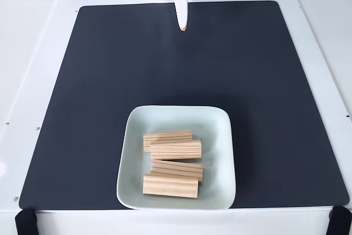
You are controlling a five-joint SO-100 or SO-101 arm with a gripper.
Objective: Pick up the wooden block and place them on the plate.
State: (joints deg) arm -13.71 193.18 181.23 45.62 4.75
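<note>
Gripper (pixel 183 26) at the top centre of the fixed view, white, tapering down to an orange-tinted tip just over the far edge of the mat (pixel 110 81). Fingers pressed together into one point, no gap visible, nothing between them; clenched and empty. Well apart from the plate (pixel 220 136), with a broad stretch of bare dark mat between.

Plate low in the view, slightly left of centre, near the mat's front edge. Pale mint-white, glossy, square with rounded corners and a raised rim. Four blocks inside it, all lying flat with long sides running left to right, light wood with lengthwise grain lines. Top block (pixel 168 137) sitting highest in the view, second block (pixel 176 150) just below and partly overlapping it, shifted a little right. Third block (pixel 177 169) below that, fourth block (pixel 170 186) nearest the front rim, its pale side face showing. All four touching or overlapping neighbours in a loose stack down the middle of the plate, none over the rim. Bare plate floor left on both sides of the blocks, more on the right.

Mat dark grey, rectangular, on a white table (pixel 33 53). Open mat left, right and beyond the plate. Black clamps at the table's front corners, left (pixel 25 221) and right (pixel 340 219).
</note>
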